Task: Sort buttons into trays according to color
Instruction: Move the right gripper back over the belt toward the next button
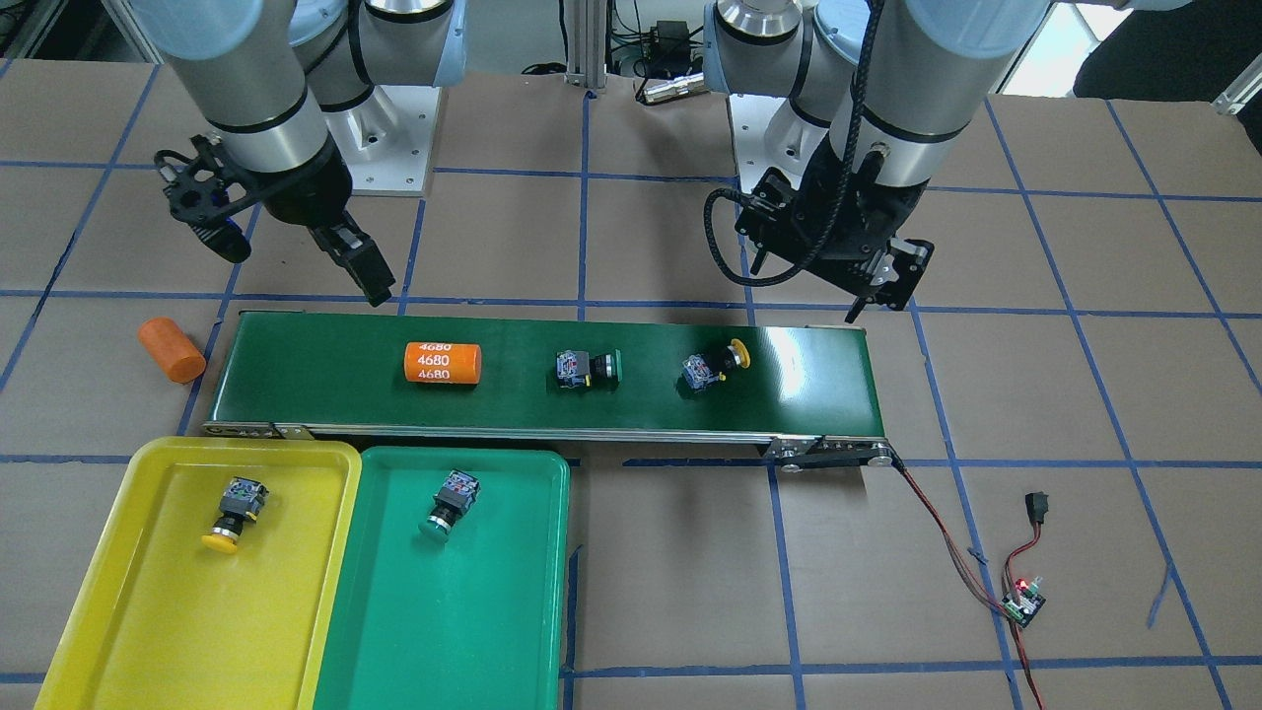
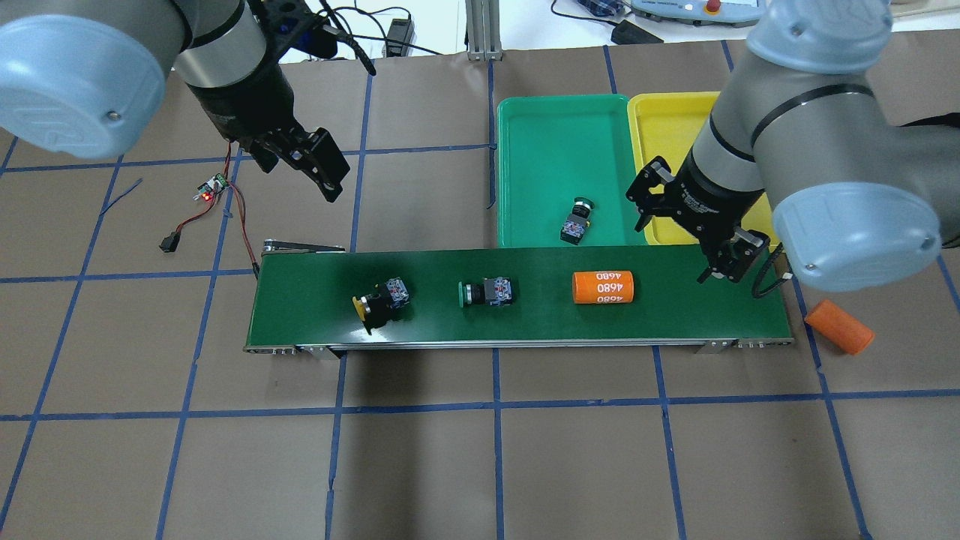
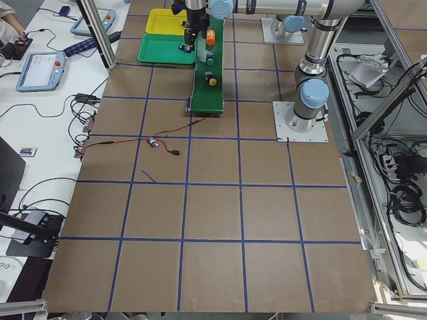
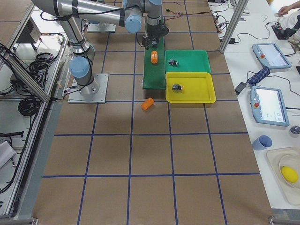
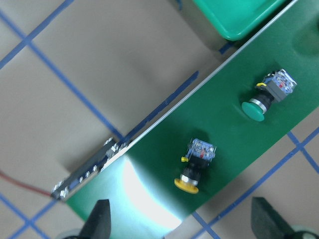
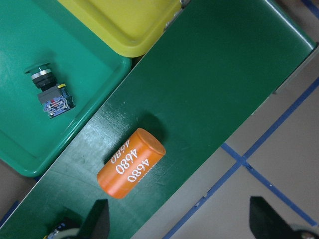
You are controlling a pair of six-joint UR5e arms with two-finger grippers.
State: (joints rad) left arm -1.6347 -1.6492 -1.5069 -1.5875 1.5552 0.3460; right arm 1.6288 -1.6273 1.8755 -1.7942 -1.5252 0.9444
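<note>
Green belt (image 2: 675, 307) carries a yellow button (image 2: 380, 301), a green button (image 2: 487, 292) and one cylinder (image 2: 604, 287). Left gripper (image 2: 319, 169), jaws spread, has the yellow button at 5 o'clock in its wrist view, untouched. Right gripper (image 2: 724, 271), jaws spread, sees the cylinder at 7 o'clock. Yellow tray (image 1: 148, 631) holds one yellow-capped button (image 1: 235, 513); green tray (image 1: 473, 641) one green-capped button (image 1: 452, 505). We count four buttons, two trays, two cylinders; the second cylinder (image 2: 840, 327) lies off the belt's 3 o'clock end, overhead view.
</note>
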